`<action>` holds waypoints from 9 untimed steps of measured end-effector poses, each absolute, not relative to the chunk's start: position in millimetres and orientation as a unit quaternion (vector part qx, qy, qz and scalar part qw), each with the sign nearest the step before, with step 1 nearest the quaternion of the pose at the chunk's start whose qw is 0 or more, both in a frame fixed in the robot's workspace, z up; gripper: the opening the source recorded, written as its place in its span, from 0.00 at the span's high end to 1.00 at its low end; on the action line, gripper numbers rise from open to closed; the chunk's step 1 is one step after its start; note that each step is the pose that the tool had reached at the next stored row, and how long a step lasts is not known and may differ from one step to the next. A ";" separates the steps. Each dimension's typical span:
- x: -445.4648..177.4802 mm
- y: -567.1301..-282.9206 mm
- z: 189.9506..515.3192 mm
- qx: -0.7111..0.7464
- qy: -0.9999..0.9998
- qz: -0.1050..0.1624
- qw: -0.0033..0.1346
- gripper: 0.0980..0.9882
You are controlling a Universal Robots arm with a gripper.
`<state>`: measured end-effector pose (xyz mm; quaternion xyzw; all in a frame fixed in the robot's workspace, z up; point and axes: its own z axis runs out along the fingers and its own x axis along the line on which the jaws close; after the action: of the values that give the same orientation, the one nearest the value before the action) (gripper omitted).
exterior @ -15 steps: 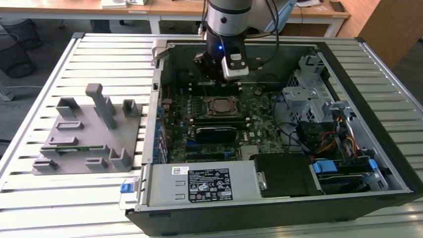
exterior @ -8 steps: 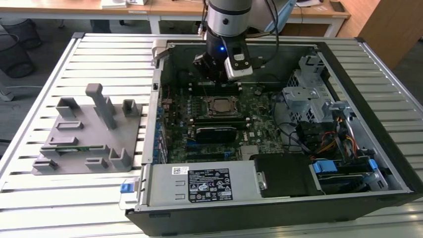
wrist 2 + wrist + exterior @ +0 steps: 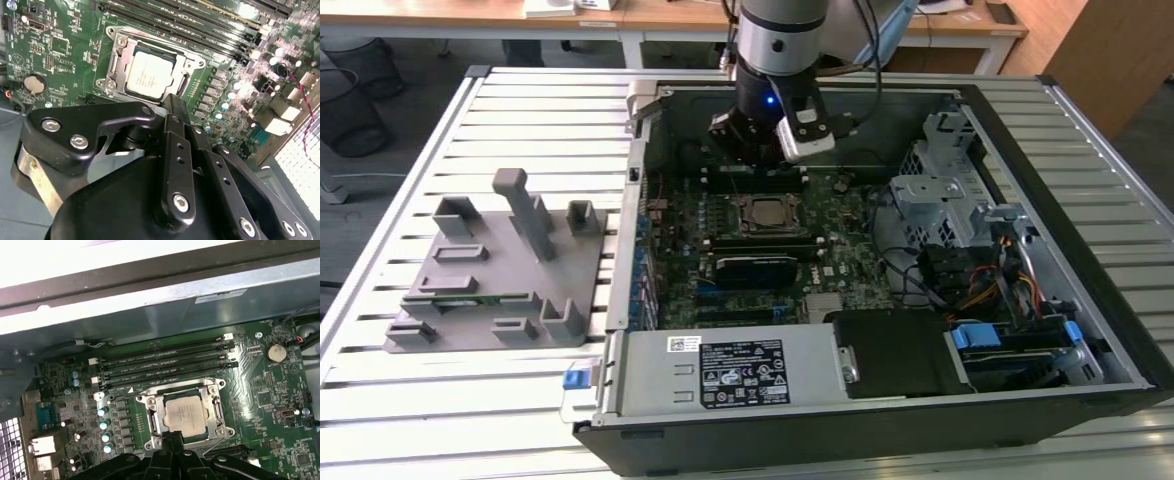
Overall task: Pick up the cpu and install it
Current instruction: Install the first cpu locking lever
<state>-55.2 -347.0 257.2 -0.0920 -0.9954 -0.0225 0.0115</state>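
Observation:
The cpu (image 3: 763, 212) is a small square chip with a silvery top, lying flat inside the metal socket frame (image 3: 116, 50) on the green motherboard (image 3: 841, 240) of the open computer case. Both wrist views show the cpu (image 3: 150, 75) (image 3: 186, 413) seated in the frame, with its retaining plate closed around it. My gripper (image 3: 750, 160) hangs over the board just behind the socket in the exterior view. Its black fingers meet at the tip (image 3: 172, 102) (image 3: 172, 434), shut with nothing between them, just short of the socket's edge and above it.
Empty memory slots (image 3: 160, 362) run beside the socket. A drive cage (image 3: 947, 190) and cables fill the case on the exterior view's right, and a power supply (image 3: 720, 370) lies at the front. A grey fixture (image 3: 494, 270) stands on the slatted table at the left.

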 end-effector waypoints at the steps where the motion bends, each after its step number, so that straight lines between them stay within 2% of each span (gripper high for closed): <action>1: -55.2 -346.9 256.9 -0.086 -0.996 -0.022 0.012 0.99; 9: -66.0 -346.9 255.6 -0.051 -0.998 -0.022 0.012 0.99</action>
<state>-66.0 -346.9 255.6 -0.0507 -0.9984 -0.0220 0.0120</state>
